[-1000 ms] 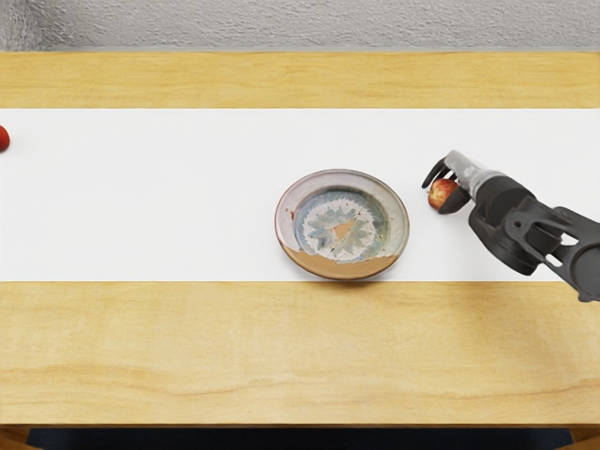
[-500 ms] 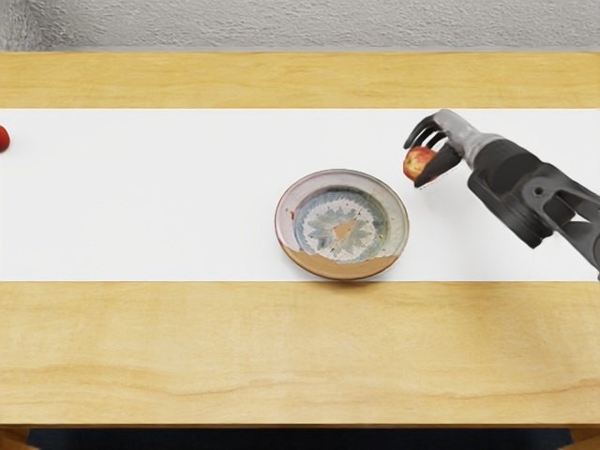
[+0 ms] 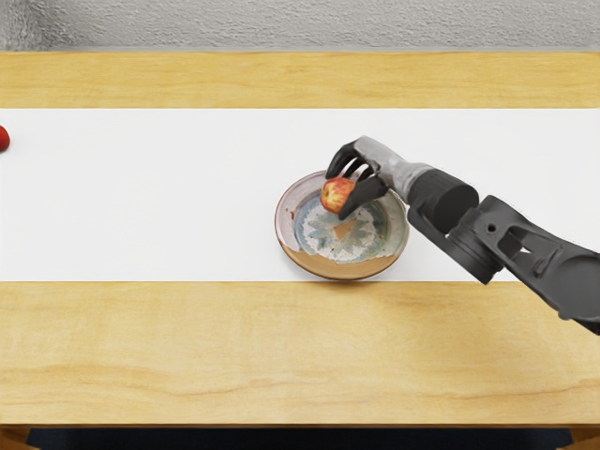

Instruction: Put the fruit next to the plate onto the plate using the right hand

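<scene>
A small red and yellow apple is held in my right hand, whose dark fingers curl around it. The arm comes in from the right edge. Hand and apple hover over the upper middle of the round patterned plate, which lies on the white runner at the table's centre. I cannot tell whether the apple touches the plate. The left arm does not show.
A second red fruit peeks in at the far left edge of the white runner. The wooden table extends in front of and behind the runner.
My right hand lifted the apple from the runner right of the plate and carried it leftward, and it is now above the plate.
</scene>
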You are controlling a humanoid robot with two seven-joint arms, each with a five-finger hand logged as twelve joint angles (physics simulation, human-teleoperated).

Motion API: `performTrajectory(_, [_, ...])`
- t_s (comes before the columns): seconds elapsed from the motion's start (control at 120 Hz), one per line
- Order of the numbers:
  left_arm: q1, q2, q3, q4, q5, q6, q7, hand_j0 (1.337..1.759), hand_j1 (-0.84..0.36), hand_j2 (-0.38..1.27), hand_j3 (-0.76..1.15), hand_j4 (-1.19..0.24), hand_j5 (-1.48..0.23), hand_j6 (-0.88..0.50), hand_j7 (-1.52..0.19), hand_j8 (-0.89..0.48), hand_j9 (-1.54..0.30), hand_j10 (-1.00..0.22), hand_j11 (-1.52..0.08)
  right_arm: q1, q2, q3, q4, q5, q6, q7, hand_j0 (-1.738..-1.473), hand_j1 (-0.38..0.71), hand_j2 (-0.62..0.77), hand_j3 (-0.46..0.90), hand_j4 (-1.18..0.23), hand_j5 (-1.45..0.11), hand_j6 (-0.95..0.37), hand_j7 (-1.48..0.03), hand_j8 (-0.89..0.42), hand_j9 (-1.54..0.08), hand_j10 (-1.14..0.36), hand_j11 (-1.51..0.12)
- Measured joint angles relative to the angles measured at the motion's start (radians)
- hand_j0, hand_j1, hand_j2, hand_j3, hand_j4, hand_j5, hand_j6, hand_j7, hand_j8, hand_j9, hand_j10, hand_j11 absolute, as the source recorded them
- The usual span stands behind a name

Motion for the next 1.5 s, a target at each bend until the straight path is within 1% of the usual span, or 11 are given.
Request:
performTrajectory(0.117, [0.000, 0.000, 0.000, 0.000, 0.000, 0.000, 0.000, 1.658, 0.34, 0.00, 0.00, -0.01, -0.01, -0.01, -0.01, -0.01, -0.01, -0.01, -0.01, -0.017, 0.020, -0.010, -0.001, -0.001, -0.001, 0.000, -1.658, 0.35, 0.56, 0.00, -0.72, -1.07, -0.42, -0.99, -0.34, -1.03, -0.49, -1.04])
performTrajectory(0.225, [0.000, 0.000, 0.000, 0.000, 0.000, 0.000, 0.000, 1.658, 0.34, 0.00, 0.00, -0.01, -0.01, -0.01, -0.01, -0.01, -0.01, -0.01, -0.01, -0.022, 0.021, -0.013, -0.001, -0.007, -0.007, -0.001, -1.658, 0.10, 0.33, 0.00, -0.46, -0.67, -0.28, -0.63, -0.23, -0.65, -0.32, -0.66])
performTrajectory(0.3, [0.000, 0.000, 0.000, 0.000, 0.000, 0.000, 0.000, 1.658, 0.34, 0.00, 0.00, -0.01, -0.01, -0.01, -0.01, -0.01, -0.01, -0.01, -0.01, -0.022, 0.021, -0.012, 0.000, -0.009, -0.005, -0.001, -1.658, -0.03, 0.22, 0.00, -0.32, -0.48, -0.20, -0.44, -0.17, -0.46, -0.23, -0.47])
performTrajectory(0.4, [0.000, 0.000, 0.000, 0.000, 0.000, 0.000, 0.000, 1.658, 0.34, 0.00, 0.00, -0.01, -0.01, -0.01, -0.01, -0.01, -0.01, -0.01, -0.01, -0.017, 0.025, 0.012, 0.010, 0.011, 0.028, -0.001, -1.658, -0.14, 0.14, 0.00, -0.21, -0.30, -0.13, -0.28, -0.11, -0.30, -0.15, -0.30])
performTrajectory(0.533, [-0.001, 0.000, -0.001, -0.003, 0.000, 0.000, -0.001, 1.658, 0.34, 0.00, 0.00, -0.01, -0.01, -0.01, -0.01, -0.01, -0.01, -0.01, -0.01, -0.015, 0.026, 0.129, 0.019, 0.190, 0.190, -0.001, -1.658, -0.23, 0.07, 0.00, -0.12, -0.18, -0.08, -0.16, -0.07, -0.17, -0.09, -0.17])
performTrajectory(0.675, [-0.021, 0.000, -0.002, -0.006, 0.000, 0.000, -0.002, 1.658, 0.34, 0.00, 0.00, -0.01, -0.01, -0.01, -0.01, -0.01, -0.01, -0.01, -0.01, -0.029, 0.023, 0.290, 0.019, 0.511, 0.470, -0.001, -1.658, -0.27, 0.03, 0.00, -0.08, -0.11, -0.06, -0.10, -0.05, -0.10, -0.06, -0.10])
performTrajectory(0.783, [-0.029, 0.000, -0.002, -0.006, 0.000, 0.001, -0.003, 1.658, 0.34, 0.00, 0.00, -0.01, -0.01, -0.01, -0.01, -0.01, -0.01, -0.01, -0.01, -0.121, 0.017, 0.454, 0.011, 0.716, 0.633, -0.001, -1.658, -0.29, 0.02, 0.00, -0.06, -0.08, -0.04, -0.07, -0.04, -0.08, -0.05, -0.08])
performTrajectory(0.975, [-0.025, 0.000, -0.001, -0.006, 0.000, 0.000, -0.003, 1.658, 0.34, 0.00, 0.00, -0.01, -0.01, -0.01, -0.01, -0.01, -0.01, -0.01, -0.01, -0.313, -0.020, 0.735, -0.017, 0.958, 0.708, -0.001, -1.658, -0.31, 0.00, 0.00, -0.04, -0.05, -0.03, -0.05, -0.03, -0.05, -0.03, -0.05])
performTrajectory(1.133, [-0.028, 0.000, 0.000, -0.006, 0.000, 0.000, -0.003, 1.658, 0.34, 0.00, 0.00, -0.01, -0.01, -0.01, -0.01, -0.01, -0.01, -0.01, -0.01, -0.454, -0.042, 0.832, -0.082, 1.151, 0.719, -0.001, -1.658, -0.32, 0.00, 0.00, -0.03, -0.04, -0.03, -0.04, -0.03, -0.04, -0.03, -0.04])
performTrajectory(1.308, [-0.028, 0.000, -0.001, -0.006, 0.000, 0.000, -0.003, 1.658, 0.34, 0.00, 0.00, -0.01, -0.01, -0.01, -0.01, -0.01, -0.01, -0.01, -0.01, -0.570, -0.049, 0.952, -0.156, 1.242, 0.722, -0.001, -1.658, -0.32, 0.00, 0.00, -0.02, -0.03, -0.02, -0.03, -0.02, -0.03, -0.02, -0.03])
performTrajectory(1.5, [-0.028, 0.000, -0.001, -0.006, 0.000, 0.000, -0.003, 1.658, 0.34, 0.00, 0.00, -0.01, -0.01, -0.01, -0.01, -0.01, -0.01, -0.01, -0.01, -0.613, -0.050, 1.022, -0.197, 1.260, 0.722, -0.001, -1.658, -0.32, 0.00, 0.00, -0.02, -0.03, -0.02, -0.03, -0.02, -0.03, -0.02, -0.03])
